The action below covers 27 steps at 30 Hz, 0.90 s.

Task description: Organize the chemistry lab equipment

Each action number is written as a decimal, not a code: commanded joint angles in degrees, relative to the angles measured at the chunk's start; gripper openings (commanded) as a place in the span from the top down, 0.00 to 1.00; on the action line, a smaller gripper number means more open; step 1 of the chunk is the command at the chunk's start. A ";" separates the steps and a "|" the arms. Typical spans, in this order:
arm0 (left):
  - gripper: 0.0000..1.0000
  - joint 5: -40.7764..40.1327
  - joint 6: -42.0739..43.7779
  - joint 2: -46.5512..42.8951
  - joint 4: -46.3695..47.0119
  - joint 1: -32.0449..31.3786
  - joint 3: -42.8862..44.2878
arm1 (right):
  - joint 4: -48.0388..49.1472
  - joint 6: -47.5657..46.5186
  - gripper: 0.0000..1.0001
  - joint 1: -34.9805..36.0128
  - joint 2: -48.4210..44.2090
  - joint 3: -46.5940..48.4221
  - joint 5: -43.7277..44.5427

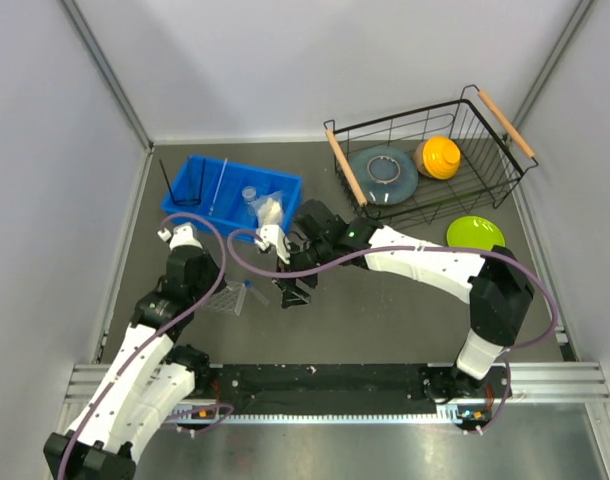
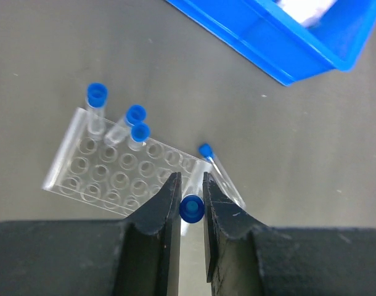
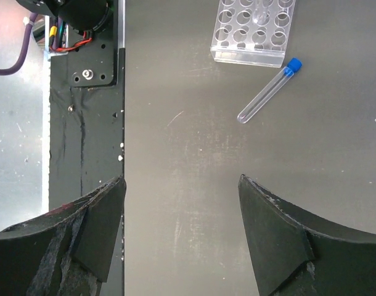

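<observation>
My left gripper (image 2: 190,180) is shut on a blue-capped test tube (image 2: 192,208), holding it above the clear tube rack (image 2: 83,179). Three capped tubes (image 2: 135,115) stand in the rack's far row. Another tube (image 2: 217,168) lies on the table beside the rack, and it also shows in the right wrist view (image 3: 268,91). My right gripper (image 3: 182,185) is open and empty above bare table, short of the rack (image 3: 253,31). The ring stand (image 1: 175,185), glass rod (image 1: 218,180), cup (image 1: 250,194) and white packet (image 1: 269,210) lie in the blue bin (image 1: 197,163).
A black wire basket (image 1: 505,125) at the back right holds a grey dish (image 1: 383,170) and an orange dish (image 1: 440,157). A green dish (image 1: 475,233) sits on the table beside it. The black base rail (image 3: 83,123) runs along the near edge.
</observation>
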 commanded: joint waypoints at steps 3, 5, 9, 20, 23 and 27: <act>0.91 -9.42 7.06 5.14 5.89 0.14 3.04 | -0.23 -2.62 0.26 0.44 -1.10 2.63 -0.83; 0.91 -10.30 8.11 6.81 6.42 0.23 3.04 | -0.32 -2.70 0.26 0.53 -1.10 2.80 -0.65; 0.90 -10.39 9.17 9.45 8.17 0.23 2.34 | -0.41 -2.79 0.26 0.44 -0.92 2.80 -0.65; 0.89 -10.83 10.49 14.90 10.99 0.14 3.13 | -0.67 -2.88 0.25 0.44 -0.57 2.98 -0.39; 0.89 -11.01 10.49 16.05 11.08 0.14 3.13 | -0.85 -2.88 0.25 0.44 -0.40 3.24 -0.56; 0.88 -10.74 10.23 17.19 10.73 0.14 3.13 | -0.94 -3.06 0.25 0.36 -0.39 3.33 -0.65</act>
